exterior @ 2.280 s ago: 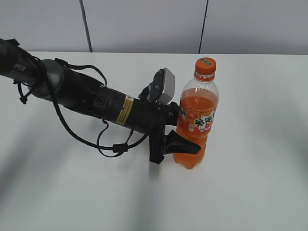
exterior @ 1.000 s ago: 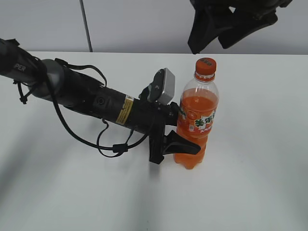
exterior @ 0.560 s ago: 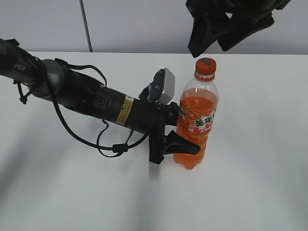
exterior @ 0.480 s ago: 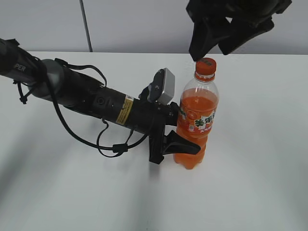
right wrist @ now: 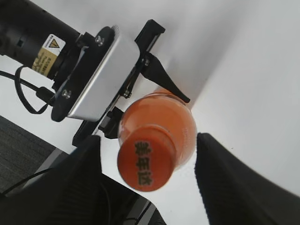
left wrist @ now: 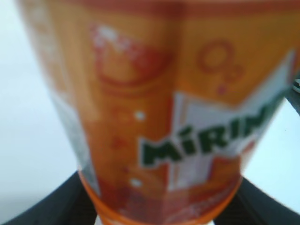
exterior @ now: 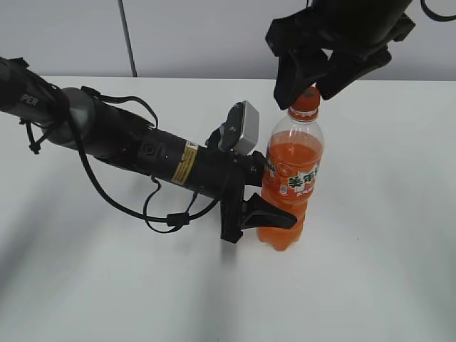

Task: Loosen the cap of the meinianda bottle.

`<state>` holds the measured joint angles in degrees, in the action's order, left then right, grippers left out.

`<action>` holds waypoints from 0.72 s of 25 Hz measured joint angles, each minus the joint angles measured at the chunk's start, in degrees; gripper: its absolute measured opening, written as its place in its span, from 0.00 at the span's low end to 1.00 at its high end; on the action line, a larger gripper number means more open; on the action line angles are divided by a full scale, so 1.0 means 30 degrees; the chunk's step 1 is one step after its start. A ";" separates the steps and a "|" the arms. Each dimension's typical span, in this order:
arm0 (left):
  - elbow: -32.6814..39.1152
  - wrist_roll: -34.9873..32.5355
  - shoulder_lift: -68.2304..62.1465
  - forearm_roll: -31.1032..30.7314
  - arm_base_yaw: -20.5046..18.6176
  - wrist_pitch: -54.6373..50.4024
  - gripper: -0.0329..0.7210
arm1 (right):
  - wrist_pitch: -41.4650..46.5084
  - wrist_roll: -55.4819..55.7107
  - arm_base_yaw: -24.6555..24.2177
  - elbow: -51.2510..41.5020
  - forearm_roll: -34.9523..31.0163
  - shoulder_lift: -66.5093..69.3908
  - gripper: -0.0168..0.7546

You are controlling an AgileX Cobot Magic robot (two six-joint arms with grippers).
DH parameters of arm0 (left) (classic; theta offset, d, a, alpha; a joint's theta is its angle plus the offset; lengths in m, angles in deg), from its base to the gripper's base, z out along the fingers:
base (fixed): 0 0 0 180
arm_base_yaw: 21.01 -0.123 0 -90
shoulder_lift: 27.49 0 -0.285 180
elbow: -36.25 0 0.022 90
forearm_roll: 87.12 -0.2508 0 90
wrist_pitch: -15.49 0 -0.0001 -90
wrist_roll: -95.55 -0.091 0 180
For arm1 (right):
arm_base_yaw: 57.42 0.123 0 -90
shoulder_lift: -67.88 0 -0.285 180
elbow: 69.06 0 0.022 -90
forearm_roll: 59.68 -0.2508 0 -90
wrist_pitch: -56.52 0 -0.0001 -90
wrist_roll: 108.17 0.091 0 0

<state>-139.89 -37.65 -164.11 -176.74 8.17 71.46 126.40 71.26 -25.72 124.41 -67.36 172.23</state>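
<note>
The meinianda bottle (exterior: 291, 178) stands upright on the white table, full of orange drink, with an orange-green-white label. My left gripper (exterior: 265, 206) is shut on the meinianda bottle at its lower body; the label fills the left wrist view (left wrist: 159, 108). The orange cap (exterior: 306, 101) is on the bottle's top. My right gripper (exterior: 312, 77) is open and hangs just above the cap, its two black fingers on either side. In the right wrist view the cap (right wrist: 146, 161) sits between the open fingers (right wrist: 149, 173), closer to the left one.
The white table (exterior: 385, 235) spreads all round the bottle. A grey wall with dark seams stands behind it. The left arm (exterior: 128, 146) with its looped cables lies across the table's left half.
My right gripper has come down from the top of the view to just over the cap. The left arm and the bottle have not moved.
</note>
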 joint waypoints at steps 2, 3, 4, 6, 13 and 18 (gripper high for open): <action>0.0000 0.0000 0.0000 0.0000 0.0000 0.0015 0.59 | 0.0000 0.0039 0.0000 0.0000 -0.0022 0.0126 0.63; 0.0000 0.0000 0.0000 0.0000 0.0000 0.0015 0.59 | 0.0000 0.0039 0.0000 0.0000 -0.0022 0.0142 0.62; 0.0000 0.0000 0.0000 0.0000 0.0000 0.0015 0.59 | 0.0000 0.0039 0.0000 0.0000 -0.0022 0.0142 0.60; 0.0000 0.0000 0.0000 0.0000 0.0000 0.0015 0.59 | 0.0000 0.0061 0.0000 0.0000 -0.0022 0.0142 0.57; 0.0000 0.0000 0.0000 0.0000 0.0000 0.0015 0.59 | 0.0000 0.0061 0.0000 0.0000 -0.0044 0.0149 0.43; 0.0000 0.0004 0.0000 0.0000 0.0000 0.0015 0.59 | 0.0000 0.0086 0.0000 0.0000 -0.0066 0.0149 0.39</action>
<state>-139.89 -37.64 -164.11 -176.74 8.17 71.50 126.40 71.52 -25.72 124.41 -67.56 172.68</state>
